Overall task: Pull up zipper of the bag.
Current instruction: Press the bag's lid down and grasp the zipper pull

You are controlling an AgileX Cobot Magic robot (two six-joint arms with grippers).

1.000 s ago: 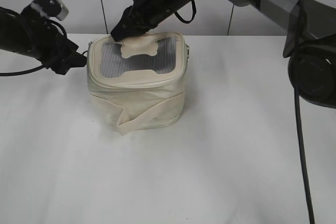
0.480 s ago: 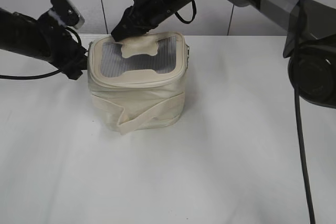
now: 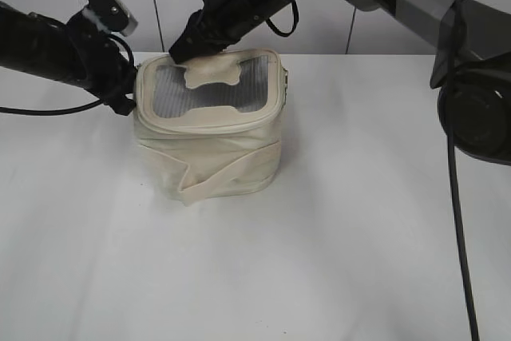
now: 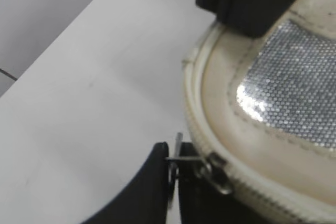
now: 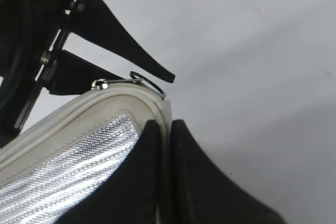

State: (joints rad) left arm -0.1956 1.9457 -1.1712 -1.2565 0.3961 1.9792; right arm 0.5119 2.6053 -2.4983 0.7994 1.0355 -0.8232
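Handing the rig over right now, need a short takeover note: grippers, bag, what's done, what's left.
Left gripper: shut on the zipper pull at the bag's left rim.
Right gripper: shut on the lid edge at the bag's back corner, bracing it.
Bag sits upright on the white table, silver mesh lid on top.
Done: both grips set.
Left: run the slider along the zipper track; how far it has travelled cannot be told.

Lab-like test bench: bare white table (image 3: 335, 237), plain panelled wall (image 3: 335, 29) (seams visible).
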